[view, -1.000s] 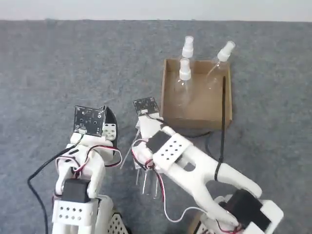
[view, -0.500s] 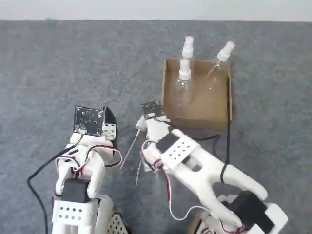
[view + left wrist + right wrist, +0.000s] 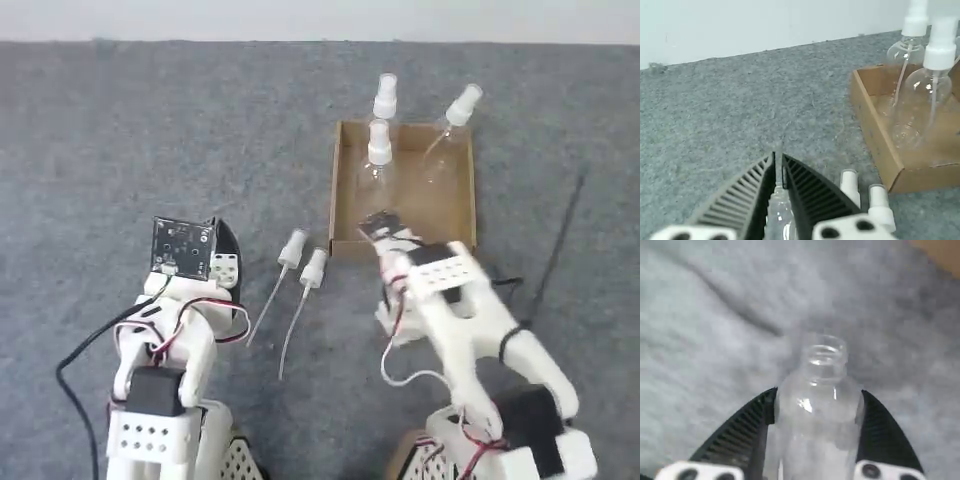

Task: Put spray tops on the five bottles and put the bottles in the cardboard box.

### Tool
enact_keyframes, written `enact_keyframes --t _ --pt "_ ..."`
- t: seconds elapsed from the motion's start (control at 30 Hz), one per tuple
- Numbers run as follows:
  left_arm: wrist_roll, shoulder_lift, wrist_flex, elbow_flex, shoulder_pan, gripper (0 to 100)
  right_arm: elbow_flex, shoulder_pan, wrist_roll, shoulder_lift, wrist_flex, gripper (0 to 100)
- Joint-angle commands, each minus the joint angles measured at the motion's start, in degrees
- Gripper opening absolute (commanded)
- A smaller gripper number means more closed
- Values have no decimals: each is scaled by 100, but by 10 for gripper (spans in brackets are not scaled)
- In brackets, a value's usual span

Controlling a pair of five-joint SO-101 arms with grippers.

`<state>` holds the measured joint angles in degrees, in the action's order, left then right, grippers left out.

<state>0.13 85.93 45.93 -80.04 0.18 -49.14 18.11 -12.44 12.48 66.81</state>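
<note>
From above, the cardboard box (image 3: 345,185) sits on the gray-carpeted counter (image 3: 150,130) with three capped bottles (image 3: 378,165) standing upright in it, one toward the near side and two along the far wall. Two loose spray tops (image 3: 292,248) lie side by side on the carpet just beside the box's near left corner, with their thin tubes trailing toward the arms. The right pincer (image 3: 385,232) hangs at the box's near wall, and the left pincer (image 3: 225,255) is well apart from the box, beyond the spray tops. In the left wrist view, the left pincer (image 3: 778,157) is drawn nearly together on what looks like a clear bottle (image 3: 776,210) deep between its jaws. The two spray tops (image 3: 850,182) lie just past it, and the box (image 3: 875,135) with two of its capped bottles (image 3: 925,100) lies farther off. In the right wrist view, the right pincer (image 3: 819,392) pinches an uncapped bottle (image 3: 817,415) — open neck pointing away, one jaw against each side — above blurred gray carpet.
</note>
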Motion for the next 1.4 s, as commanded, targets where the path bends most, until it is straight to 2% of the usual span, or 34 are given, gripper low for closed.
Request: enact_keyframes --t 0.0,0.1,0.27,0.37,0.57,0.67,0.9,1.07,1.37 --pt "-26 79 -158 66 26 11 26 -655 -677 215 127 118" --pt "-26 44 -149 84 18 11 26 -1218 -1380 602 338 45" --pt "-18 26 -114 119 26 11 62 -2598 -2479 1798 936 39" --pt "-18 18 211 356 26 11 334 -3565 -3156 2281 1253 39" --pt "-35 -158 571 752 35 10 1301 -4936 -4000 1824 1270 38" --pt "-62 -993 571 1130 53 10 1802 -5253 -4176 1068 1174 39" --pt "-563 -4018 941 2914 651 17 2752 -5613 -4176 -1042 -119 43" --pt "-730 -6101 888 3969 853 109 3490 -5640 -4158 -2255 -136 114" --pt "-721 -8642 448 5420 985 115 4123 -5727 -3956 -3029 -145 125"
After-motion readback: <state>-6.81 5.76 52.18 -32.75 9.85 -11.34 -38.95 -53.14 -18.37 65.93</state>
